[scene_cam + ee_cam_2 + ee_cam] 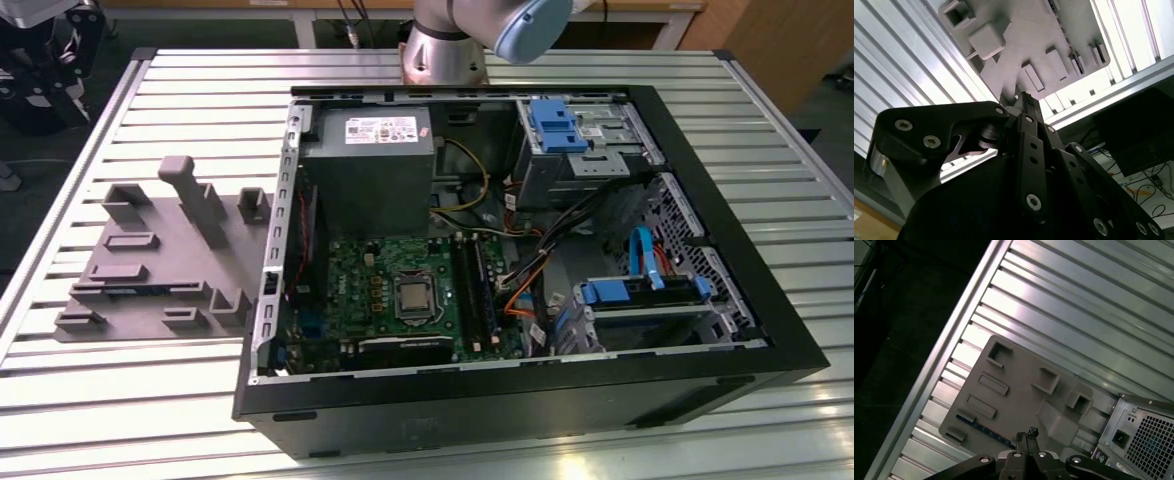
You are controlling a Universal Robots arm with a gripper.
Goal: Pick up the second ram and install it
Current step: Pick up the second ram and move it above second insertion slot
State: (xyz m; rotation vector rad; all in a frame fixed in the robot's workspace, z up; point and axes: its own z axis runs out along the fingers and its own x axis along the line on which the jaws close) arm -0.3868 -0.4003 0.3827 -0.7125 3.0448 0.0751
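Observation:
The second ram (983, 430) is a thin dark stick with bluish labels. It lies in a slot along one edge of the grey holder block (1024, 400). In the exterior view the same ram (138, 290) rests low on the holder block (160, 260), at the left of the open computer case (747, 330). My gripper (1027, 434) hangs well above the holder, its fingertips pressed together with nothing between them, near the ram's end. In the second wrist view the gripper (1024, 100) points at the holder block (1024, 40). The arm's base (447, 40) stands behind the case.
The green motherboard (380, 290) lies inside the case with long black slots (474, 285) beside the processor socket. A grey power supply (367, 170), blue drive brackets (561, 125) and cables fill the rest. The ribbed metal table (200, 90) surrounds everything.

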